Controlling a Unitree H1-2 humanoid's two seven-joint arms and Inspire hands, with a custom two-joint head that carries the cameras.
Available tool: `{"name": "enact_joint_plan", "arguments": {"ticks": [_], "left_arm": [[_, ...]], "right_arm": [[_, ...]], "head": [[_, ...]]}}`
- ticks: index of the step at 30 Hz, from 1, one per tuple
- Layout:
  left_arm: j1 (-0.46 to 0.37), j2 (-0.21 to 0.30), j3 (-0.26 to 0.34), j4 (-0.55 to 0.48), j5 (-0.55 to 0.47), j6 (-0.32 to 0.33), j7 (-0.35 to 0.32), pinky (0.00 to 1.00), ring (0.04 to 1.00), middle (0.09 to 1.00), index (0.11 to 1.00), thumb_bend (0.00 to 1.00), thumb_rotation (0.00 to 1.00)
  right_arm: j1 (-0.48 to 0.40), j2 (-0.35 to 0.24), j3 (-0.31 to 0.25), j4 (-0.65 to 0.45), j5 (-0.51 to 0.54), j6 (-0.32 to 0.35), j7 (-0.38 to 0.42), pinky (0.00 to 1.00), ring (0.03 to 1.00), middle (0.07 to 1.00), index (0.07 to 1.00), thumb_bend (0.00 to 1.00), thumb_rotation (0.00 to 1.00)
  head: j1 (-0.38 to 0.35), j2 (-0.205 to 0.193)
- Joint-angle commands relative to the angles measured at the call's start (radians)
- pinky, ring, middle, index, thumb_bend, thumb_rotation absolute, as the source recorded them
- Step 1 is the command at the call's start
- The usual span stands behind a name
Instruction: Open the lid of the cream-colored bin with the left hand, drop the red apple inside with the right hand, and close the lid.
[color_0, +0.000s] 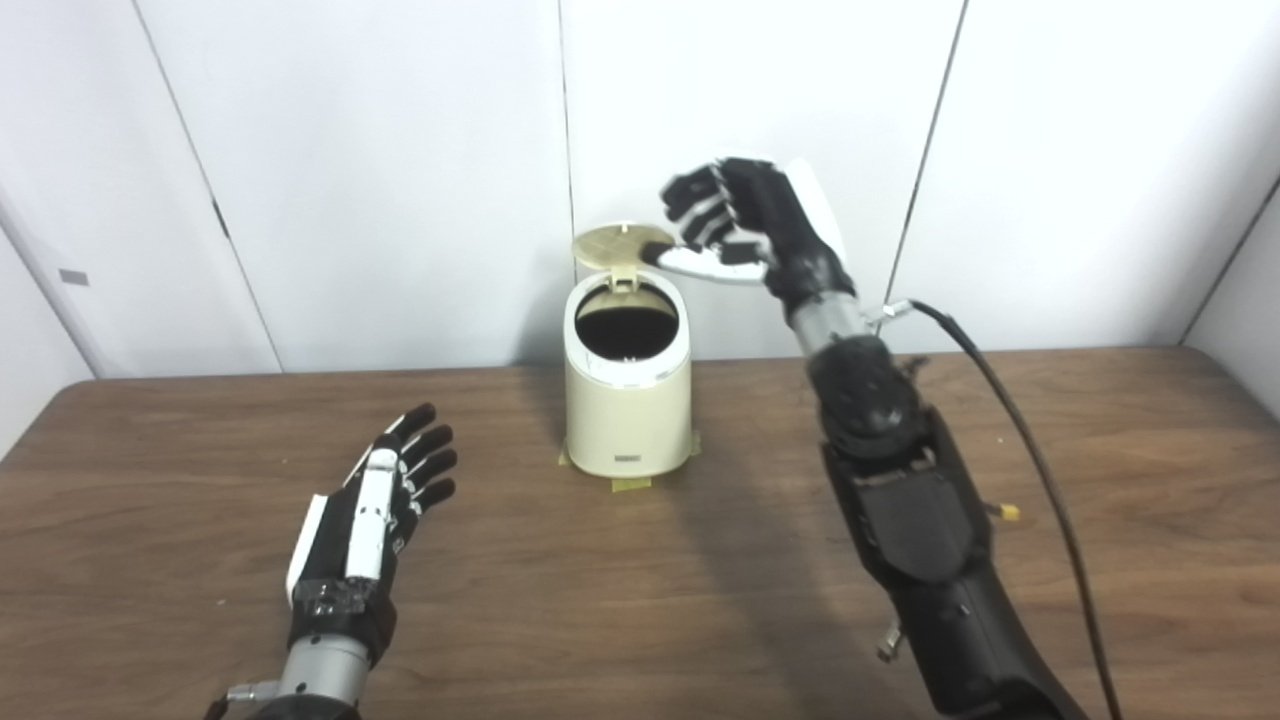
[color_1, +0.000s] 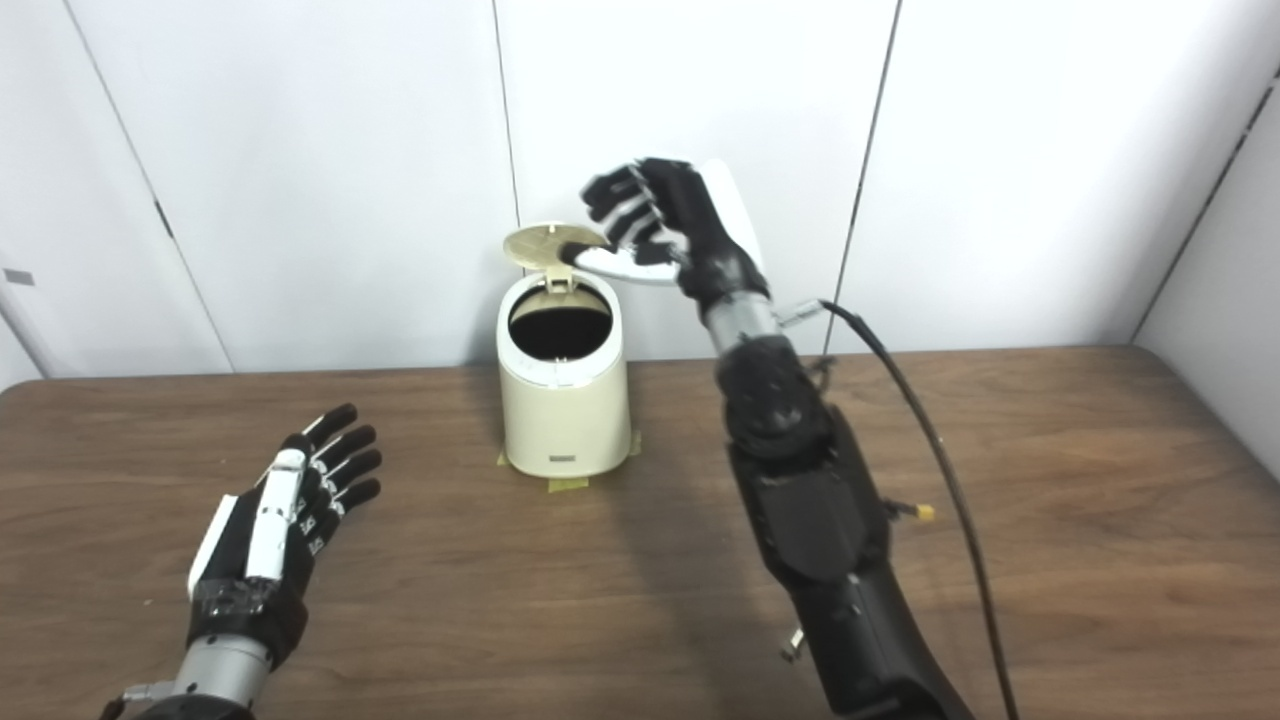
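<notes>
The cream-colored bin (color_0: 628, 420) stands upright at the back middle of the wooden table (color_0: 640, 600), held down by tape at its base. Its round lid (color_0: 620, 248) is tipped up and back, so the dark inside shows. My right hand (color_0: 735, 225) is raised above and just right of the bin's mouth, fingers spread and curled, thumb tip next to the lid; I see nothing in it. My left hand (color_0: 385, 495) is held above the table's front left, fingers apart and holding nothing. No red apple shows in either view.
White wall panels (color_0: 400, 150) rise right behind the table's far edge. A black cable (color_0: 1040, 470) runs along my right forearm. Bare wood lies between my left hand and the bin.
</notes>
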Motion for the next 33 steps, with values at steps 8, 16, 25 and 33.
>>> {"name": "enact_joint_plan", "arguments": {"ticks": [8, 16, 25, 33], "left_arm": [[-0.127, 0.025, 0.043, 0.071, 0.017, -0.010, -0.028, 0.85, 0.849, 0.851, 0.871, 0.29, 0.91], [-0.310, 0.140, -0.003, 0.171, 0.014, -0.009, -0.096, 0.83, 0.866, 0.881, 0.882, 0.37, 0.87], [-0.560, 0.229, -0.083, 0.326, -0.009, -0.009, -0.155, 0.90, 0.926, 0.930, 0.911, 0.40, 0.85], [-0.716, 0.243, -0.144, 0.476, 0.062, -0.009, -0.237, 0.90, 0.932, 0.936, 0.918, 0.39, 0.84]], "right_arm": [[0.156, -0.016, -0.074, -0.269, 0.200, 0.223, 0.115, 0.53, 0.619, 0.517, 0.485, 0.52, 0.00], [0.331, -0.034, -0.054, -0.356, 0.235, 0.225, 0.127, 0.77, 0.838, 0.844, 0.803, 0.46, 0.75], [0.448, 0.005, -0.058, -0.353, 0.278, 0.124, 0.098, 0.89, 0.925, 0.925, 0.875, 0.53, 0.96], [0.544, 0.047, -0.064, -0.379, 0.288, 0.078, 0.064, 0.89, 0.904, 0.890, 0.872, 0.48, 1.00]], "head": [[0.001, -0.006], [-0.003, -0.010], [-0.007, -0.017], [-0.004, -0.022]]}}
